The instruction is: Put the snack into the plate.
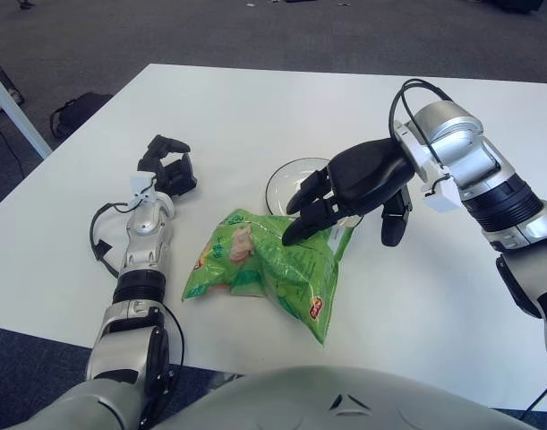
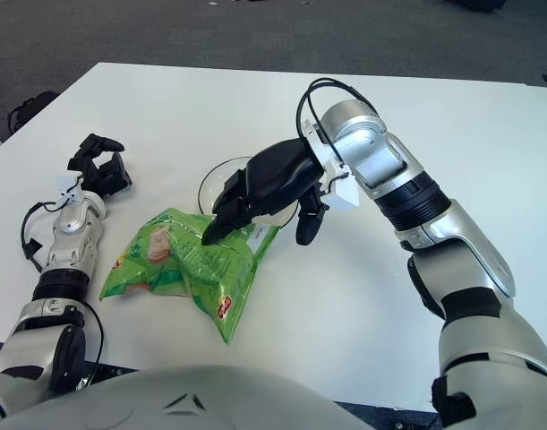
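Note:
A green snack bag (image 1: 264, 269) lies flat on the white table (image 1: 255, 107), just in front of a small clear plate (image 1: 289, 177). My right hand (image 1: 337, 213) hovers over the plate's near side and the bag's top right corner. Its black fingers (image 1: 311, 208) stretch out towards the left, their tips at the bag's upper edge. The thumb (image 1: 392, 224) hangs down apart from them, on the right, and nothing is gripped. The palm hides the right part of the plate. My left hand (image 1: 168, 167) shows to the left of the bag, fingers curled and holding nothing.
The table's left edge and a white leg (image 1: 12, 107) run along the left, with dark carpet and a black bag (image 1: 76, 109) beyond. A black cable (image 1: 409, 103) loops above my right wrist. Bare tabletop lies right of the snack.

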{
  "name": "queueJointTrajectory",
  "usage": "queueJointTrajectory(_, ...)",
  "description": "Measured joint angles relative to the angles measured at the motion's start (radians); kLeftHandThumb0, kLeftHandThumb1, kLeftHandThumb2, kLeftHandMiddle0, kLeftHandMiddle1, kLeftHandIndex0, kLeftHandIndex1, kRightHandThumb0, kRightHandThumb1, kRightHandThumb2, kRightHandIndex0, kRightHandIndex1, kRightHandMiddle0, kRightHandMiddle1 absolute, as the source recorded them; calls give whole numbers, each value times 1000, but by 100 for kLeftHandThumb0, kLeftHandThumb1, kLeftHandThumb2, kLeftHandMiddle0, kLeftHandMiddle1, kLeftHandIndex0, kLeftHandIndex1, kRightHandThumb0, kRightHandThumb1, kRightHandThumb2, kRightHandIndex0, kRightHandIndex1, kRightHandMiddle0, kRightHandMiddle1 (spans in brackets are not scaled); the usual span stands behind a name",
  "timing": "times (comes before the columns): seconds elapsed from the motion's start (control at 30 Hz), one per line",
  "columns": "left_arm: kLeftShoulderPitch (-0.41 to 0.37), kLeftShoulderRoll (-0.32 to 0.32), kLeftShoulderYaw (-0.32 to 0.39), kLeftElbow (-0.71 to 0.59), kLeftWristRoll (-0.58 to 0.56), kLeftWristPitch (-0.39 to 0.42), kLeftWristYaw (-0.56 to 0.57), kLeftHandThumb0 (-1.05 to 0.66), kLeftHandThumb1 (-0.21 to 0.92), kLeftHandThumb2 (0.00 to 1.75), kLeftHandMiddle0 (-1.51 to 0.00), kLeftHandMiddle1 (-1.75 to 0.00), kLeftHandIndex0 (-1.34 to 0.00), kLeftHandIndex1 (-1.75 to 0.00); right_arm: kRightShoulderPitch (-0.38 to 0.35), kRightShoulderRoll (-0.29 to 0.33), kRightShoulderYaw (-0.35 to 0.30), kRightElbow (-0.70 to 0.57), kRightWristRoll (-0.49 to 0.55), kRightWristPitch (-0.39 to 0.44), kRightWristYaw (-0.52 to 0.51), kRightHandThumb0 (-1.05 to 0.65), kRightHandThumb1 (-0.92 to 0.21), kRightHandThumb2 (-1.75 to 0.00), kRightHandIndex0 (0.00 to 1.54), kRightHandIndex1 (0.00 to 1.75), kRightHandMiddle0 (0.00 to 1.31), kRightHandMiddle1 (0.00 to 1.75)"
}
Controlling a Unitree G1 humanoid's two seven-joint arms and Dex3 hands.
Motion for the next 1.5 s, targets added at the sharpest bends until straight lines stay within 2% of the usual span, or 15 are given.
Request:
queueJointTrajectory(0.13,0,0,0,-1,0,0,0,-42,53,104,-106,-175,-44,-175,0,12,-1,0,-37,1,-16,-21,-59,-118,24,4,0,36)
queueJointTrajectory(0.4,1,-1,0,-2,0,1,0,-41,54,104,-106,-175,-44,-175,0,83,-1,12,-156,8,-102,-37,-66,-96,27,5,0,39)
queueJointTrajectory(0.63,0,-3,-2,-2,1,2,3,-41,54,104,-107,-175,-44,-175,0,126,-1,21,-235,30,-168,-40,-69,-90,30,6,0,44)
queueJointTrajectory(0.87,1,-4,-3,-4,1,3,9,-41,54,103,-104,-175,-44,-175,-5,149,9,2,-274,132,-183,-38,-74,-89,32,6,0,53)
queueJointTrajectory(1.23,-4,-8,5,-4,-1,9,26,-42,51,107,-105,-175,-46,-175,-51,268,71,-18,-337,297,-179,-34,-73,-90,33,7,0,67)
queueJointTrajectory(1.5,-7,-8,24,2,-3,9,36,-43,49,110,-107,-175,-48,-175,-51,278,69,-33,-338,377,-183,-33,-72,-91,34,8,0,71)
